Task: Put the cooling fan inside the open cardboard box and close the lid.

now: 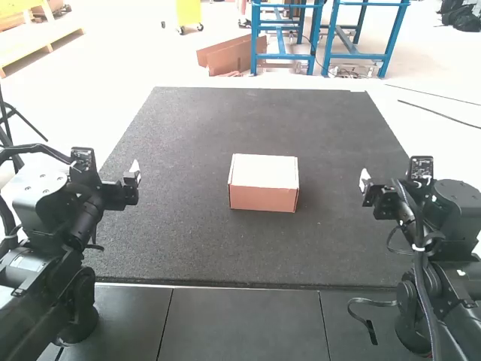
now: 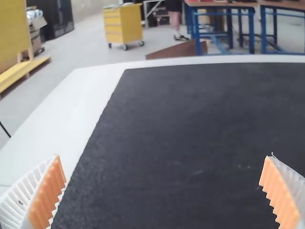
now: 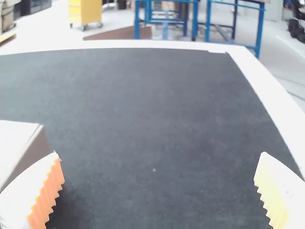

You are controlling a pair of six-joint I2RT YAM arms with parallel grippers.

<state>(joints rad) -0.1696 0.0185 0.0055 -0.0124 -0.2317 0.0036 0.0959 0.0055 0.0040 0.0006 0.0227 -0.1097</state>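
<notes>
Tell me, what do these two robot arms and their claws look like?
The left arm and right arm are chunky black, with rounded joints; black cables loop beside the right one. The left gripper and right gripper each carry two white ribbed fingers lined with orange zigzag pads.

Items counted: one cardboard box [image 1: 263,183] and one black mat [image 1: 188,128]. Grippers counted: two, being one left gripper [image 1: 134,179] and one right gripper [image 1: 366,183]. Each gripper carries two white ribbed fingers [image 2: 21,202], four in total, and each finger has one orange pad [image 2: 47,191], four in total.
</notes>
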